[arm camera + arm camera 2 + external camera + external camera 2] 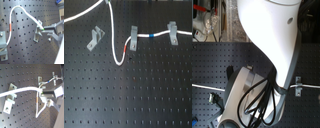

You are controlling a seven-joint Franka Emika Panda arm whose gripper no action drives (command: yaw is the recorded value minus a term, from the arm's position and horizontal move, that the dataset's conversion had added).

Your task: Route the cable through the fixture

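Observation:
The white cable [114, 40] comes in from the first exterior view's left, rises to my gripper [108, 2] at the top edge, then hangs in a loop. Its red band [126, 48] lies just before one upright clip, and its blue band [150, 36] lies between the two upright clips. The slanted grey fixture [95, 38] stands to the left of the loop with no cable in it. In the first wrist view my gripper [43, 28] is shut on the cable [27, 13] just above the fixture [37, 35]. In the second wrist view the cable [17, 91] passes over the fixture [10, 99].
Two upright grey clips [133, 38] [171, 31] hold the cable on the black perforated board [129, 95]. In the second exterior view the white arm [272, 35] and its black hoses [259, 102] hide most of the board. One clip [297, 85] shows there.

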